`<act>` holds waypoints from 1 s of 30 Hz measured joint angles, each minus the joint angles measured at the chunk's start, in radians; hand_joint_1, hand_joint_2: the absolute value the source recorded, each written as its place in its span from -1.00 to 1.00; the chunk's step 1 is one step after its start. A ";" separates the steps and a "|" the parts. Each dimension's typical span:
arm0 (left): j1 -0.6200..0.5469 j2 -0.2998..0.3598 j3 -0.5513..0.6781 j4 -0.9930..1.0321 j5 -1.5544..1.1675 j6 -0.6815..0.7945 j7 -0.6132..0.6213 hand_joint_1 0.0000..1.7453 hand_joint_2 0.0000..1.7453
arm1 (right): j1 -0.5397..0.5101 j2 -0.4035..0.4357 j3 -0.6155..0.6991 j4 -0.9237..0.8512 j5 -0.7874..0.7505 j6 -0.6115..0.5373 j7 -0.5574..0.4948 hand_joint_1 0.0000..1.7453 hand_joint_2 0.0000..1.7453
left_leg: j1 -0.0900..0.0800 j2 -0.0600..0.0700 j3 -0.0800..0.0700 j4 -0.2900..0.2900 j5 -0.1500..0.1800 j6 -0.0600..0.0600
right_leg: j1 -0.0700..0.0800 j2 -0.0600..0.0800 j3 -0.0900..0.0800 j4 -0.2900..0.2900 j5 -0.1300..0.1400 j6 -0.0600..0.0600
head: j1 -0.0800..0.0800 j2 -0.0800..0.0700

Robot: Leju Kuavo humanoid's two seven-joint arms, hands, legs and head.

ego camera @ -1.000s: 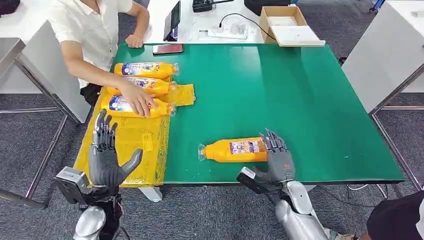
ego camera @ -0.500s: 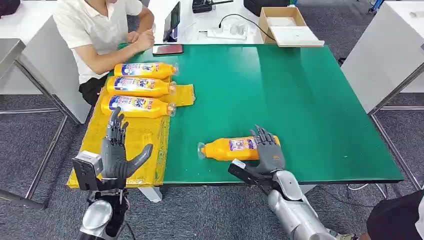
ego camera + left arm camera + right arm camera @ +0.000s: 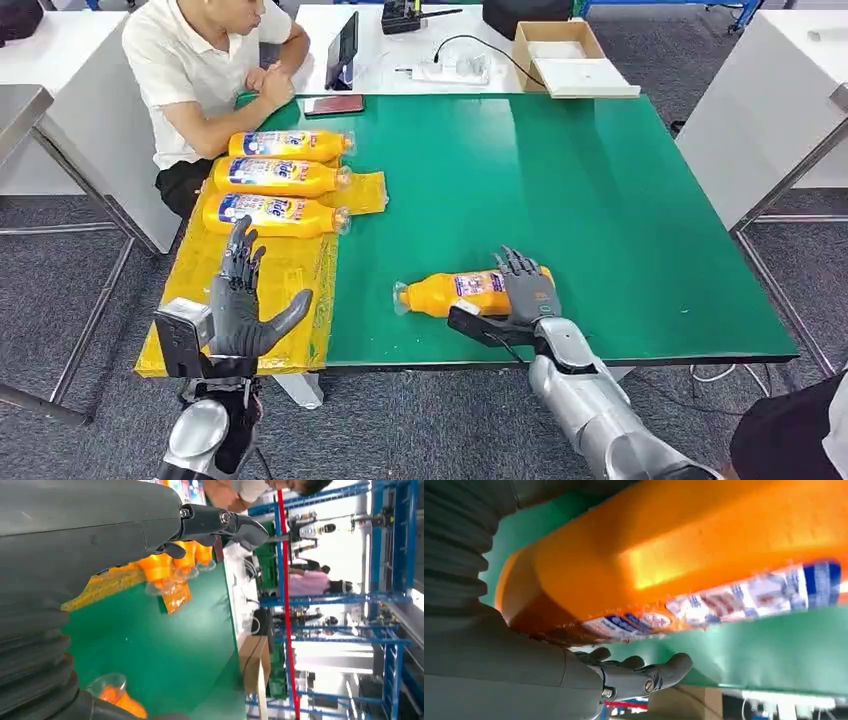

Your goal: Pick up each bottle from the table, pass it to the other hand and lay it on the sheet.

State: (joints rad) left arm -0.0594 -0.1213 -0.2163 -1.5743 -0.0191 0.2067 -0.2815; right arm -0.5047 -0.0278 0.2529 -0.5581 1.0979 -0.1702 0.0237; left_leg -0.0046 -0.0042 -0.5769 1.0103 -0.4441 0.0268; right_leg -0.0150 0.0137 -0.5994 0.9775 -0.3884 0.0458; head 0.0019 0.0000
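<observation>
Green table (image 3: 600, 200): orange bottle (image 3: 455, 294) lies under the right hand (image 3: 527, 290), fingers draped over its base, grasp unclear. Long axis runs toward the left hand (image 3: 240, 305), spread wide, holding nothing.

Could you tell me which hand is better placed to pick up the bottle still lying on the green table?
The right hand: its fingers already lie over the base end of the lone bottle. The left hand hovers open over the yellow sheet, well away from it.
</observation>
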 measured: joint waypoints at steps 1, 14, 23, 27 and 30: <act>0.000 0.000 -0.002 0.000 0.002 -0.003 0.001 -1.00 1.00 | -0.004 -0.004 0.004 0.005 0.000 0.008 0.002 1.00 1.00 | 0.000 0.000 0.001 0.000 0.000 0.000 | 0.000 0.000 0.001 0.000 0.000 0.000 | 0.000 0.000; 0.000 0.000 -0.013 0.001 0.004 -0.009 0.002 -1.00 1.00 | -0.033 -0.024 0.027 0.024 -0.036 0.058 -0.036 1.00 1.00 | 0.000 -0.003 0.002 0.000 0.000 0.001 | 0.000 -0.001 0.004 -0.001 -0.001 0.001 | 0.000 0.000; -0.016 0.000 -0.032 0.027 0.047 -0.008 -0.028 -1.00 1.00 | -0.016 -0.040 0.005 0.014 -0.354 0.172 -0.414 1.00 1.00 | 0.001 0.003 0.007 0.000 -0.004 -0.001 | 0.001 0.006 0.008 -0.002 0.000 0.001 | 0.000 0.000; -0.010 -0.004 -0.033 0.029 0.085 0.067 -0.032 -1.00 1.00 | 0.072 0.000 -0.022 -0.092 -0.520 0.078 -0.516 1.00 1.00 | 0.004 0.001 0.005 0.000 -0.003 -0.001 | 0.004 0.005 0.007 -0.002 -0.001 0.001 | 0.000 0.000; 0.002 -0.011 -0.035 0.038 0.117 0.116 -0.019 -1.00 1.00 | 0.181 0.043 -0.036 -0.240 -0.597 -0.049 -0.532 1.00 1.00 | 0.005 -0.001 -0.004 0.000 -0.002 -0.003 | 0.004 0.003 0.000 -0.001 -0.001 0.001 | 0.000 0.000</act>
State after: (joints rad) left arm -0.0572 -0.1328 -0.2510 -1.5362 0.0977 0.3231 -0.3006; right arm -0.3233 0.0149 0.2167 -0.7979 0.5004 -0.2195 -0.5081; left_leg 0.0002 -0.0050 -0.5806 1.0101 -0.4461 0.0242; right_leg -0.0111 0.0170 -0.5994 0.9770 -0.3894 0.0468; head 0.0015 -0.0004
